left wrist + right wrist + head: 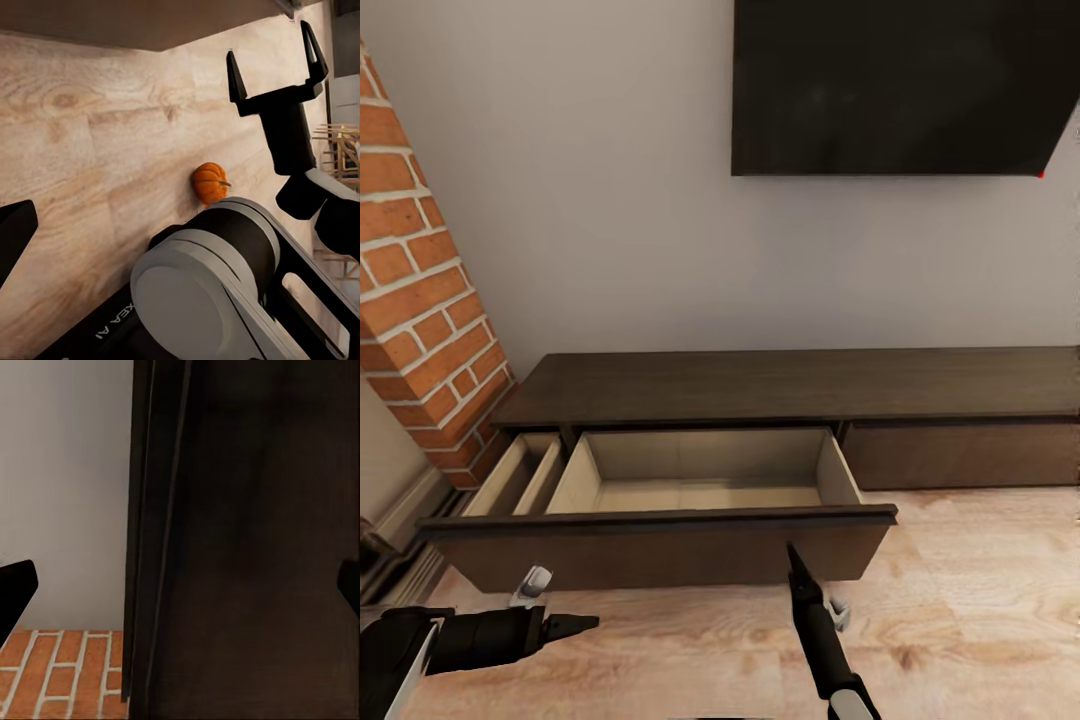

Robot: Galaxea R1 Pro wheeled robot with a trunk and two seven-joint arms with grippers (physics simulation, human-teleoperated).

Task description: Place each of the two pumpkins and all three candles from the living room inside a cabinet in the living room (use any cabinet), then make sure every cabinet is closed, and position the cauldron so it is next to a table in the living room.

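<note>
The long dark-brown cabinet (790, 385) stands against the wall with its left drawer (660, 545) pulled out; the pale wood compartments inside hold nothing. My right gripper (795, 560) is open, just in front of the drawer's front panel and pointing at it; the left wrist view shows its two fingers (236, 79) spread with nothing between them. My left gripper (575, 625) hovers low over the floor at the left, open and empty. One orange pumpkin (210, 182) lies on the plank floor beside my arm in the left wrist view. Candles, cauldron and table are out of view.
A red brick column (420, 300) juts out left of the cabinet. A dark TV screen (900, 85) hangs on the wall above it. The cabinet's right drawer front (970, 455) is shut. Light wood floor (980, 600) stretches to the right. A pale wooden frame (341, 146) shows in the left wrist view.
</note>
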